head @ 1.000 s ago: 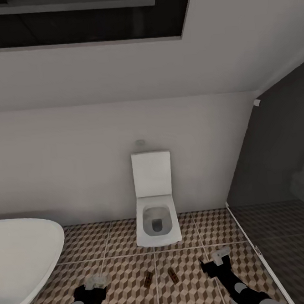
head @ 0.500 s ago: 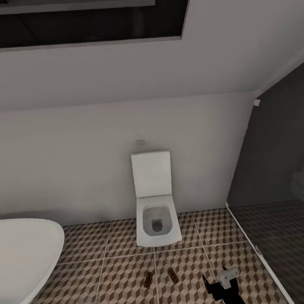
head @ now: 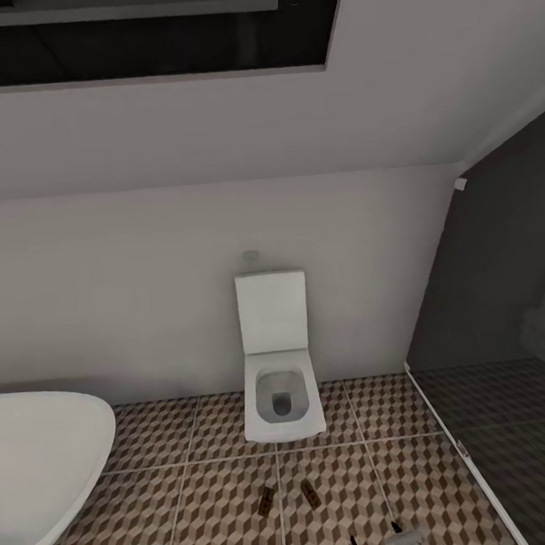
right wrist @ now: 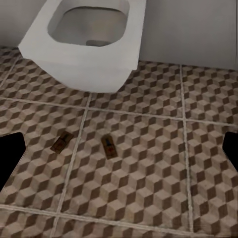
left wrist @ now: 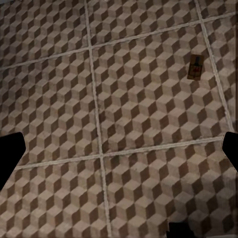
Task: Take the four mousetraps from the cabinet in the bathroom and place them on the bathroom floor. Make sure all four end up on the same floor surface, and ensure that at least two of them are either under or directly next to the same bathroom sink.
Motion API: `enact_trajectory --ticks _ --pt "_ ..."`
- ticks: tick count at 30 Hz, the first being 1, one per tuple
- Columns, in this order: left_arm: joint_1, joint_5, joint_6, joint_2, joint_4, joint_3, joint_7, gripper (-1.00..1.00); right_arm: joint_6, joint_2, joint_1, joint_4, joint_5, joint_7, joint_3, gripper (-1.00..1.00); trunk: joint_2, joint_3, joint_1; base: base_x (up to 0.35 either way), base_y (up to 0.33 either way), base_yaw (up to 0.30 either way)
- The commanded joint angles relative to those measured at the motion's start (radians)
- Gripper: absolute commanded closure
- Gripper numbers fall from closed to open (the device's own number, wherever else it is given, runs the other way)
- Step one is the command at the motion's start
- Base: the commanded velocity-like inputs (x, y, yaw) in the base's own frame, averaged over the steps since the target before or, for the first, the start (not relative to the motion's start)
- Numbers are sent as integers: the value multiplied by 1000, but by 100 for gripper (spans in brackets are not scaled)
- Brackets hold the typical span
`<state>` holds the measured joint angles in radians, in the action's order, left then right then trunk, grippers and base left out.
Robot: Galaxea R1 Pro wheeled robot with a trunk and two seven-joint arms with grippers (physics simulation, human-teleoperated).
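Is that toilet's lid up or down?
Up. The toilet has its white lid standing upright against the wall, and the head and right wrist views look straight into the open bowl.

Two mousetraps lie flat on the bathroom floor, whose large square tiles carry a brown, beige and white cube print. The left mousetrap is a small brown wooden slab with dark metal parts, its long side angled a little off the grout lines. The right mousetrap looks the same and leans the opposite way. They rest near each other but apart, on either side of a grout line, on the near side of the white toilet.
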<state>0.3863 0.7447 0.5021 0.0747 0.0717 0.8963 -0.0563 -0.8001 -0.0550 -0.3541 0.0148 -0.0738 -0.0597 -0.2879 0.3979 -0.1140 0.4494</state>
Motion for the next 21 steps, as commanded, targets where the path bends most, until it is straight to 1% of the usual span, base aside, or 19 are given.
enact_trajectory --ticks 1,4,5,6,7,8,9,11,12,17,21 --pt "-1 -3 5 -2 1 5 -7 -100 -2 -7 0 -1 -9 -19 -7 -100 2 -2 1 0 0 0" --pt "-3 -2 9 -4 1 4 -9 -100 -2 -24 2 0 -9 -71 -7 -100 2 -2 1 0 0 0" --pt "-4 3 11 -5 0 1 -11 -100 -1 -32 3 0 -9 -110 -7 -100 2 -2 1 0 0 0" --pt "-5 7 11 -5 -1 -2 -11 -100 -1 -35 3 1 -9 -129 -7 -100 2 -2 1 0 0 0" --pt "-5 46 12 -8 -3 -22 -14 -100 -1 -42 4 2 -9 -207 -7 -100 2 -2 1 0 0 0" --pt "-6 55 12 -8 -4 -26 -14 -100 -1 -43 4 3 -10 -216 -7 -100 2 -2 1 0 0 0" --pt "-6 73 12 -8 -5 -31 -14 -100 -1 -44 4 3 -9 -228 -7 -100 2 -2 1 0 0 0" --pt "-6 87 12 -8 -6 -34 -14 -100 -1 -43 4 3 -10 -236 -7 -100 2 -2 1 0 0 0" --pt "-6 99 12 -9 -7 -37 -13 -100 -1 -42 4 3 -10 -243 -7 -100 2 -2 1 0 0 0" --pt "-6 112 13 -8 -7 -40 -13 -100 -2 -42 4 4 -8 -246 -7 -100 2 -2 1 0 0 0" --pt "-6 115 13 -7 -4 -39 -12 -100 -3 -42 4 5 -8 -247 -8 -100 2 -2 1 0 0 0"
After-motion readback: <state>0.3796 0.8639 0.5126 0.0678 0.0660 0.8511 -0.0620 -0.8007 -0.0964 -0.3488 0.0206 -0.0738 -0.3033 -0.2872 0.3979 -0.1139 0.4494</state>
